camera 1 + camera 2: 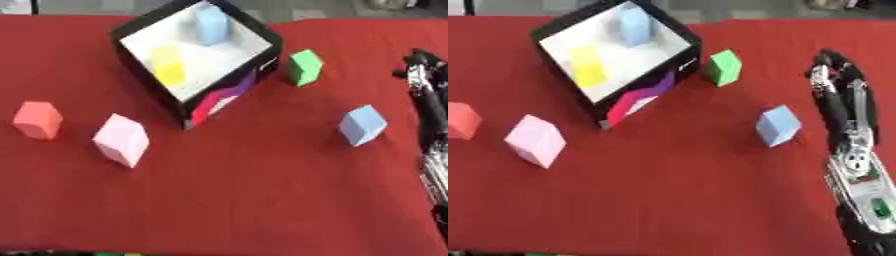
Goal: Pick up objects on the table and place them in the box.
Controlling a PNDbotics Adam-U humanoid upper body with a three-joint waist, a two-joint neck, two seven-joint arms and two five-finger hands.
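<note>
Box (262, 42) at twelve o'clock holds two blocks; my right hand (837, 75) lies at three o'clock, fingers straight, empty.

Seeing a red tablecloth (675, 200) under the right hand (833, 67), spreading well to its left and nearer than it. Seeing a strip of grey floor (341, 7) beyond the hand, running along the far edge. Noting a dark thin post (34, 6) far left of the hand, in the top corner. Getting soft, even light.
</note>
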